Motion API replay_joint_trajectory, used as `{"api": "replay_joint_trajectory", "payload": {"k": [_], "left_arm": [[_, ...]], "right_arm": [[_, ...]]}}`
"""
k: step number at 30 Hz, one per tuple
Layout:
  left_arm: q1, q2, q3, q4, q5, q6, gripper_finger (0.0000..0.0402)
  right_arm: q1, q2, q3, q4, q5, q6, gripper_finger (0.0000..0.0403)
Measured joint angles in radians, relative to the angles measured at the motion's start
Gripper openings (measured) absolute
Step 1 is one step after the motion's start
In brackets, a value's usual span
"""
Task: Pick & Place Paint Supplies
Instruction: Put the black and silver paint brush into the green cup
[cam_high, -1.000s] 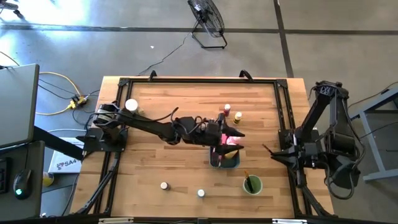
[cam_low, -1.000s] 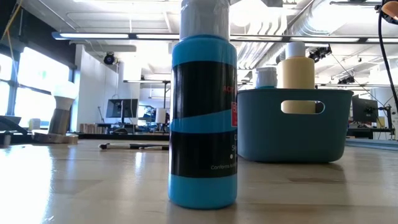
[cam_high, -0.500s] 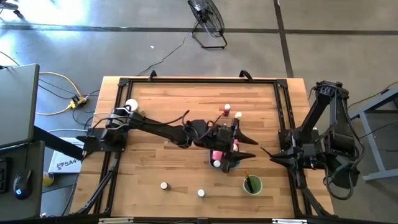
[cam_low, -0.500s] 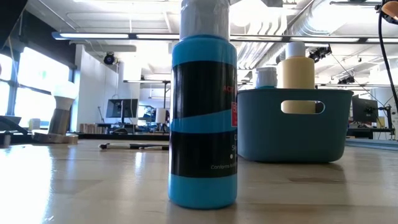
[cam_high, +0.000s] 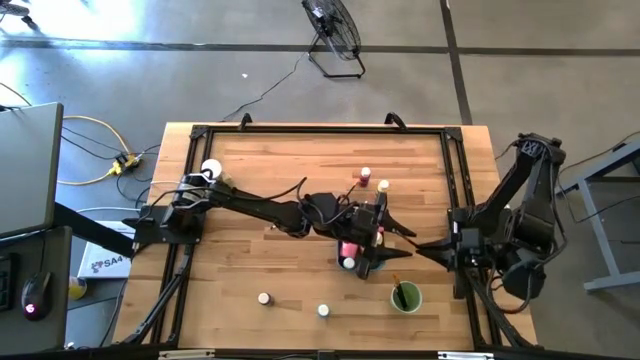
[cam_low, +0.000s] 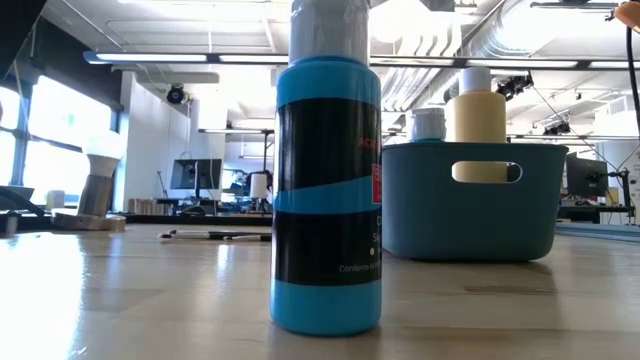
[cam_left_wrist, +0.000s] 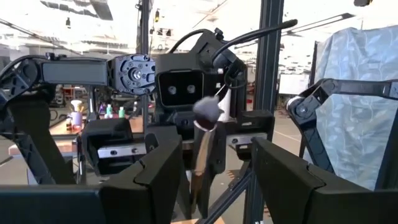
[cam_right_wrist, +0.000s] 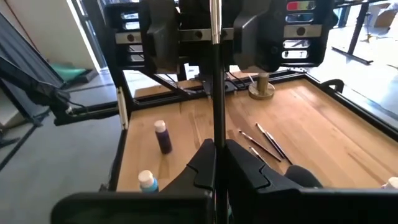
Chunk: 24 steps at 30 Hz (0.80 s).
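My right gripper (cam_high: 420, 247) is shut on a thin brown-handled paintbrush (cam_right_wrist: 215, 74), just right of the blue-grey tray (cam_high: 372, 262). My left gripper (cam_high: 400, 243) hangs open above the tray's right end. It faces the right gripper, and the brush's fluffy head (cam_left_wrist: 205, 109) shows in the gap between its fingers (cam_left_wrist: 155, 168). A pink bottle (cam_high: 348, 248) stands in the tray, and the low view shows a yellow one (cam_low: 480, 115) there too. Two small bottles (cam_high: 366, 176) stand behind the tray, and two pale-capped ones (cam_high: 264, 298) stand near the front edge. My right gripper pinches the paintbrush's handle (cam_right_wrist: 215, 134) between its two shut fingers. The brush lies along the fingers and sticks out ahead of them toward my left gripper, bristle head (cam_left_wrist: 205, 109) foremost. It is lifted clear of the table and tray.
A round green cup (cam_high: 405, 297) with a brush in it stands near the front right. Loose brushes (cam_right_wrist: 267, 140) lie on the wood toward the table's left side, by a white-topped wooden stand (cam_high: 211, 170). A black frame (cam_high: 455, 170) rims the table.
My left gripper went toward the table's right edge, across the tray, then kept still; the pink bottle now shows standing in the tray behind it. In the last half second my right gripper swung with its brush toward the tray and my left gripper.
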Motion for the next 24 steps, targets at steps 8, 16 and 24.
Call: {"api": "replay_joint_trajectory", "payload": {"k": [8,16,24], "left_arm": [[0.000,0.000,0.000,0.007,0.000,0.000,0.0167],[0.000,0.000,0.000,0.012,0.000,-0.001,0.0087],[0.001,0.000,0.000,0.009,-0.003,0.000,0.0013]], "right_arm": [[0.000,0.000,0.000,0.012,-0.020,-0.002,0.0009],[0.000,0.000,0.000,0.011,-0.019,-0.020,0.0009],[0.000,0.000,0.000,0.013,-0.022,-0.024,0.0023]]}}
